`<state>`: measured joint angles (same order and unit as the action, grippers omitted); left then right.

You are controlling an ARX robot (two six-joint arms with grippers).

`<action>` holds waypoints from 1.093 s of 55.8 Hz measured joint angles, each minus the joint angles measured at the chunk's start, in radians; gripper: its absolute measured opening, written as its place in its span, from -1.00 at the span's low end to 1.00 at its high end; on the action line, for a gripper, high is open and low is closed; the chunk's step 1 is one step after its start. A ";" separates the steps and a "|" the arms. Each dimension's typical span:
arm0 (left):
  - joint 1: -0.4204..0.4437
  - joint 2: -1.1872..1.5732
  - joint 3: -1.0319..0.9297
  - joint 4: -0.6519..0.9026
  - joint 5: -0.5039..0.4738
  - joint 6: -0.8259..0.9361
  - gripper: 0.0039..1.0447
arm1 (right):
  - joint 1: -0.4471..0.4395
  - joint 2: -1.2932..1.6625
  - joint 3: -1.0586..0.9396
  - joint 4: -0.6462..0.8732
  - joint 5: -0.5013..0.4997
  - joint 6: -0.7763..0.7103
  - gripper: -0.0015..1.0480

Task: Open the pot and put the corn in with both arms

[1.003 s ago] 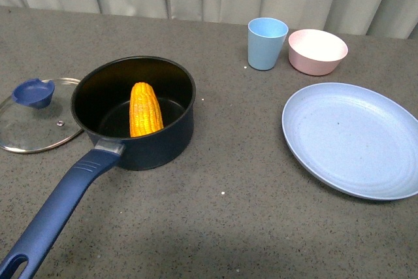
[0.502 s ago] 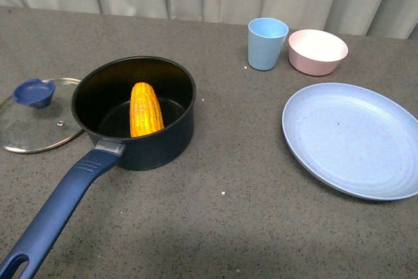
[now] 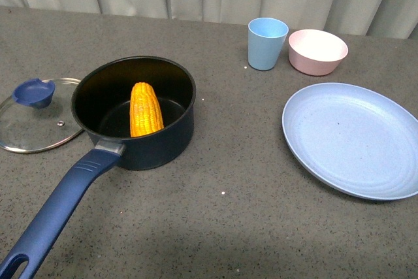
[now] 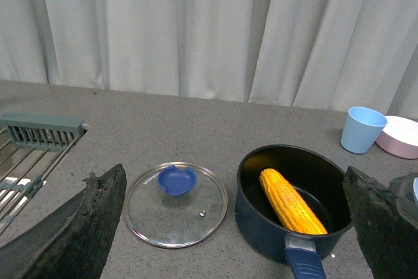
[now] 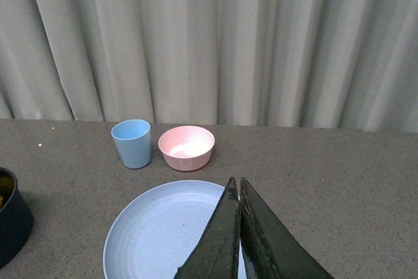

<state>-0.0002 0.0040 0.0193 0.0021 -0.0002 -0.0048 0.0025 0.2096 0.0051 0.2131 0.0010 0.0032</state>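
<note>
The dark navy pot point(image 3: 176, 129) stands open on the grey table, its long blue handle point(image 3: 59, 210) pointing toward me. The yellow corn point(image 3: 145, 109) lies inside it, leaning on the wall. The glass lid point(image 3: 29, 125) with its blue knob point(image 3: 34, 92) lies flat on the table just left of the pot. Neither arm shows in the front view. In the left wrist view the pot point(image 4: 258, 217), corn point(image 4: 290, 202) and lid point(image 4: 176, 204) lie below my open left gripper point(image 4: 232, 227), its fingers point(image 4: 91, 220) wide apart. My right gripper point(image 5: 236, 191) is shut and empty above the blue plate point(image 5: 163, 227).
A large light blue plate point(image 3: 353, 138) lies at the right. A light blue cup point(image 3: 266, 44) and a small pink bowl point(image 3: 317, 51) stand at the back. A metal rack point(image 4: 32, 148) shows at the table's left side in the left wrist view. Curtains hang behind.
</note>
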 joint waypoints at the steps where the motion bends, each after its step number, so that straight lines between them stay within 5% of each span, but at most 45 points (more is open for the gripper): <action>1: 0.000 0.000 0.000 0.000 0.000 0.000 0.88 | 0.000 -0.003 0.000 -0.002 0.000 0.000 -0.98; 20: 0.000 0.000 0.000 0.000 0.000 0.000 0.88 | 0.000 -0.204 0.001 -0.211 -0.003 -0.001 -0.97; 51: 0.000 0.000 0.000 0.000 0.000 0.000 0.88 | 0.000 -0.205 0.001 -0.211 -0.003 -0.002 0.85; 61: 0.000 0.000 0.000 0.000 0.000 0.000 0.88 | 0.000 -0.205 0.001 -0.211 -0.003 -0.002 0.83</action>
<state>-0.0002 0.0040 0.0193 0.0021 -0.0002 -0.0048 0.0025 0.0044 0.0059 0.0017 -0.0017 0.0013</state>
